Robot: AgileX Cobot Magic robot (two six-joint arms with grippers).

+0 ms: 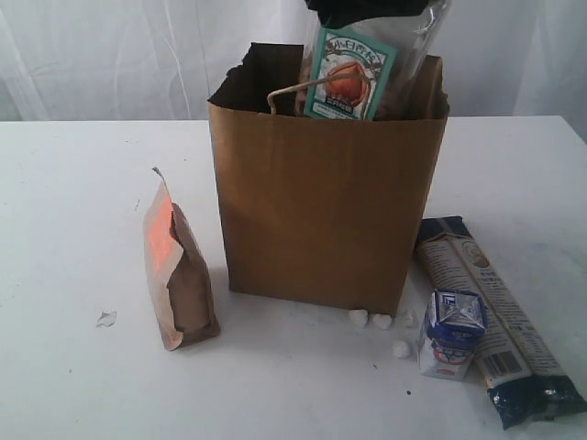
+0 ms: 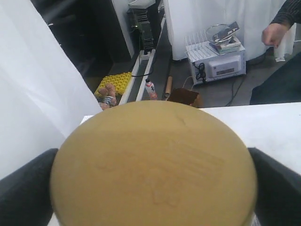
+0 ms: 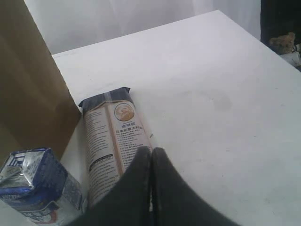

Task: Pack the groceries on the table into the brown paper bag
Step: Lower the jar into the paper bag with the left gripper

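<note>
While the white tabletop (image 1: pixel 73 183) carries everything, the brown paper bag (image 1: pixel 316 211) stands upright and open-mouthed at its middle, one twisted loop handle (image 1: pixel 292 92) showing inside the rim. To the right of the bag, the long dark-blue-and-cream packet (image 1: pixel 486 312) lies flat, its far end close to the bag's corner. The right gripper (image 3: pixel 151 153) is above this packet with its jaws pressed together and nothing between them; whether it touches the packet cannot be told. The brown-red pouch (image 1: pixel 176 270) stands upright to the left of the bag, apart from it. The clear jar (image 1: pixel 353 73) hangs in the bag's mouth, its lower part hidden behind the front wall. The left gripper (image 2: pixel 150 188) grips it from above, jaws spread wide on either side of the olive-gold lid (image 2: pixel 153 141). The small blue-white carton (image 1: pixel 451 335) stands just beside the packet, in front of the bag's right corner. A few small white crumbs (image 1: pixel 367 320) lie at the bag's base.
</note>
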